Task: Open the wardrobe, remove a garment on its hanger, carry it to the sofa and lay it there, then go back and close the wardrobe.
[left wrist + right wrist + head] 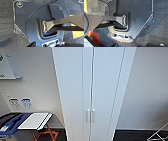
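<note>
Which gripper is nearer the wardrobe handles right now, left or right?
Cannot tell. The handles sit side by side on the shut wardrobe, centred ahead in the head view. Both wrist cameras look at dark carpet, so both arms seem lowered, away from them.

A dark floor is running along the foot of the pale wall. The white wardrobe is standing on it, both doors closed. To its left an orange folding stand is resting on the floor, carrying a white board.
</note>
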You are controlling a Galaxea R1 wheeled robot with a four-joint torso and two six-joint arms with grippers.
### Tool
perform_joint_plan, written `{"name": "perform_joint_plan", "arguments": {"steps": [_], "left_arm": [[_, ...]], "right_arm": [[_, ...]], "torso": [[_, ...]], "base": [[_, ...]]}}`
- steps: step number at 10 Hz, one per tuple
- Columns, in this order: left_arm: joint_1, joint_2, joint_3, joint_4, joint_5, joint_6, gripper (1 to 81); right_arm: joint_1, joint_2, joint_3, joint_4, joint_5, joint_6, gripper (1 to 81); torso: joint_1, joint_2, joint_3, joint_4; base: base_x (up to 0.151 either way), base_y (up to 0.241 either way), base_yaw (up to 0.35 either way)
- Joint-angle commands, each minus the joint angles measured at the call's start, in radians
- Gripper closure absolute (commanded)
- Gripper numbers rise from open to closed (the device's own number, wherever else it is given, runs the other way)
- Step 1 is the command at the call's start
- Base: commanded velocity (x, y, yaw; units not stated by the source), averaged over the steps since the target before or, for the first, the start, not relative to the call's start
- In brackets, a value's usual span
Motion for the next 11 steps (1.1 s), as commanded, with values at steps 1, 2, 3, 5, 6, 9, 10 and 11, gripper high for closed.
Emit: {"name": "perform_joint_plan", "arguments": {"steps": [1,2,3,5,6,9,10,11], "left_arm": [[-0.023,-0.016,0.015,0.013,0.055,0.010,1.0],[-0.023,-0.016,0.015,0.012,0.055,0.010,1.0],[-0.023,-0.016,0.015,0.013,0.055,0.010,1.0],[-0.023,-0.014,0.015,0.013,0.055,0.010,1.0],[-0.023,-0.014,0.015,0.013,0.055,0.010,1.0],[-0.023,-0.014,0.015,0.013,0.055,0.010,1.0],[-0.023,-0.016,0.018,0.013,0.055,0.010,1.0],[-0.023,-0.026,0.033,0.013,0.055,0.010,1.0]], "right_arm": [[0.033,-0.037,0.011,-0.008,-0.067,-0.005,1.0],[0.033,-0.037,0.011,-0.008,-0.067,-0.005,1.0],[0.033,-0.035,0.011,-0.008,-0.067,-0.005,1.0],[0.033,-0.037,0.009,-0.010,-0.068,-0.005,1.0],[0.033,-0.038,0.008,-0.010,-0.068,-0.005,1.0],[0.034,-0.038,0.008,-0.008,-0.067,-0.005,1.0],[0.037,-0.043,0.012,-0.007,-0.070,-0.005,1.0],[0.049,-0.049,0.028,-0.008,-0.085,-0.005,1.0]], "torso": [[0.000,0.000,0.000,0.000],[0.000,0.000,0.000,0.000],[0.000,0.000,0.000,0.000],[0.000,0.000,0.000,0.000],[0.000,0.000,0.000,0.000],[0.000,0.000,0.000,0.000],[0.001,0.001,0.000,0.000],[0.001,0.000,0.000,0.000]], "base": [[0.115,0.000,0.000],[0.115,0.000,0.000],[0.114,0.000,0.000],[0.115,0.000,0.000],[0.114,0.000,0.000],[0.058,0.000,0.000],[0.000,0.000,0.000],[0.000,0.000,0.000]]}}
